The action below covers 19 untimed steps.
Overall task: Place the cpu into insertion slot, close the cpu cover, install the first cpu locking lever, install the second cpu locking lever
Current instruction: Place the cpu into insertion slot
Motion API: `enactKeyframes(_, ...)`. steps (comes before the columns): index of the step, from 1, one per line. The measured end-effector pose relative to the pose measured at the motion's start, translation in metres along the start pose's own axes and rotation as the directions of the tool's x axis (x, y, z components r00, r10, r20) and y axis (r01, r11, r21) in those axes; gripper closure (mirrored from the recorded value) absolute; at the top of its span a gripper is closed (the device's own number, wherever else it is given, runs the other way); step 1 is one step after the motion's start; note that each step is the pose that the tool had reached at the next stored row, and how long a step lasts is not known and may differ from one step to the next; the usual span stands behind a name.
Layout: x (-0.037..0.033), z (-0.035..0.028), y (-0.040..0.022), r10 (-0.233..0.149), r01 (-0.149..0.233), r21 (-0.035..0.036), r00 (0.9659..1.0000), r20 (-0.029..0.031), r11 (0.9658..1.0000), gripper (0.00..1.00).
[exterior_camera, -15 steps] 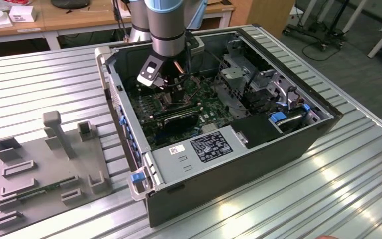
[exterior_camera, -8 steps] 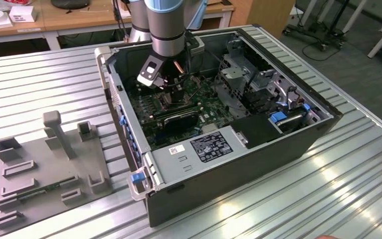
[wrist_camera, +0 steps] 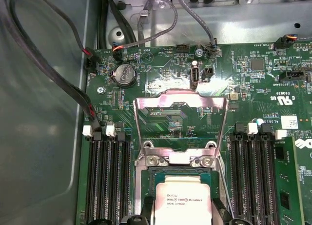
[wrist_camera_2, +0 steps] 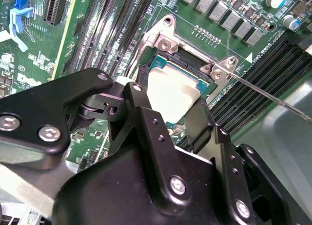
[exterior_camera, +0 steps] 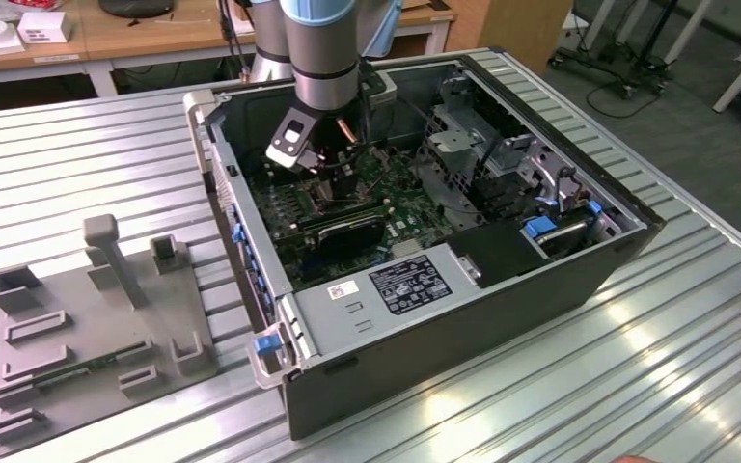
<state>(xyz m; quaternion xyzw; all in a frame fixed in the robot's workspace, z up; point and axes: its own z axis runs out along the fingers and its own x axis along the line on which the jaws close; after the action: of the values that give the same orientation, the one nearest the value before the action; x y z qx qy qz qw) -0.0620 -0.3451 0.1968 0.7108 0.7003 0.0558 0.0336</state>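
The cpu (wrist_camera_2: 171,92), a pale grey square chip, sits between my gripper's (wrist_camera_2: 170,112) two black fingers (wrist_camera_2: 142,108), which are shut on its opposite edges. It hangs low over the insertion slot (wrist_camera_2: 189,65), partly covering the slot's dark centre. In the first wrist view the cpu (wrist_camera: 183,200) lies just inside the slot's silvery rim (wrist_camera: 178,159). The cpu cover (wrist_camera: 180,95) is swung open and stands up behind the slot. A thin locking lever (wrist_camera_2: 265,94) sticks out sideways from the socket corner. In the exterior view my gripper (exterior_camera: 329,178) reaches down into the open computer case.
Long black memory slots (wrist_camera: 105,181) flank the socket on both sides. Cables (wrist_camera: 73,83) run along the case wall. The computer case (exterior_camera: 474,318) lies open on a ribbed metal table, with a grey fixture plate (exterior_camera: 88,338) on the exterior view's left.
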Motion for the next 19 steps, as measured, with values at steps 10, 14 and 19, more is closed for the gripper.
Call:
enactKeyframes(10,0.0019,0.0009,-0.0002,0.0,0.0,0.0,1.0,0.0001,1.0,0.46)
enactKeyframes(14,0.0019,0.0012,-0.0002,0.0,0.0,0.0,1.0,-0.0003,1.0,0.46)
enactKeyframes(19,0.0019,0.0015,-0.0003,0.0,0.0,0.0001,1.0,-0.0005,1.0,0.46)
